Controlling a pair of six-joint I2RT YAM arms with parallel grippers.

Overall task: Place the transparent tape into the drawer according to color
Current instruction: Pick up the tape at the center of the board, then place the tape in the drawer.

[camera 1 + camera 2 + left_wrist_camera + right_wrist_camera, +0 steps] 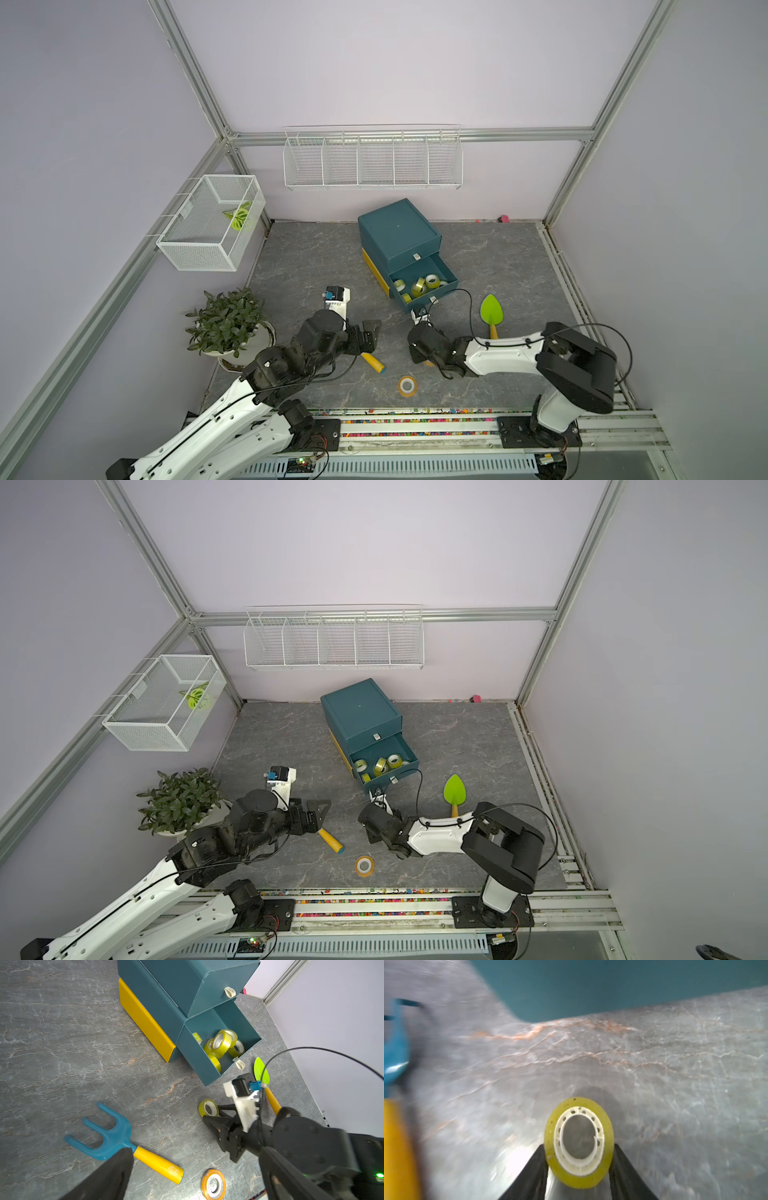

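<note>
My right gripper [579, 1157] is shut on a yellow-green transparent tape roll [579, 1142] with a white core, one black finger on each side of it. In the left wrist view this roll [208, 1108] hangs just above the table, close to the teal cabinet's open lower drawer [199, 1059]. Several yellow-green rolls [424, 284] lie in that drawer [451, 274]. An orange tape roll [407, 386] lies flat near the table's front edge. My left gripper [368, 334] hovers open and empty left of the drawer.
A blue fork with a yellow handle [108, 1136] lies under my left gripper. A green trowel [491, 311] lies right of the drawer. A potted plant [228, 324] stands at the left. White wire baskets [372, 160] hang on the walls.
</note>
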